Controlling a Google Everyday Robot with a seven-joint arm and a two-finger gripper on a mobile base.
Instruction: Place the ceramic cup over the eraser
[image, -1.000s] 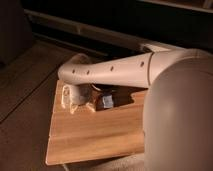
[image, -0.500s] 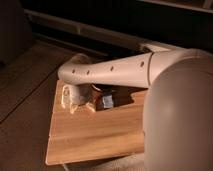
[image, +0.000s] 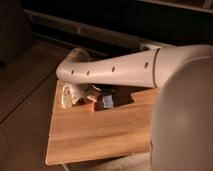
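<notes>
My arm reaches from the right across a small wooden table (image: 100, 135). My gripper (image: 76, 94) hangs below the arm's far end at the table's back left corner. A small clear glassy object sits right at the gripper, partly hidden by it. A small grey-blue block, apparently the eraser (image: 106, 101), lies on the table just right of the gripper, with a small orange piece (image: 92, 106) beside it. The glassy object stands left of the eraser, apart from it.
The table stands on a dim brownish floor (image: 25, 90). A dark shelf or cabinet front (image: 100, 25) runs along the back. My arm's large white housing (image: 185, 110) fills the right side and hides the table's right part.
</notes>
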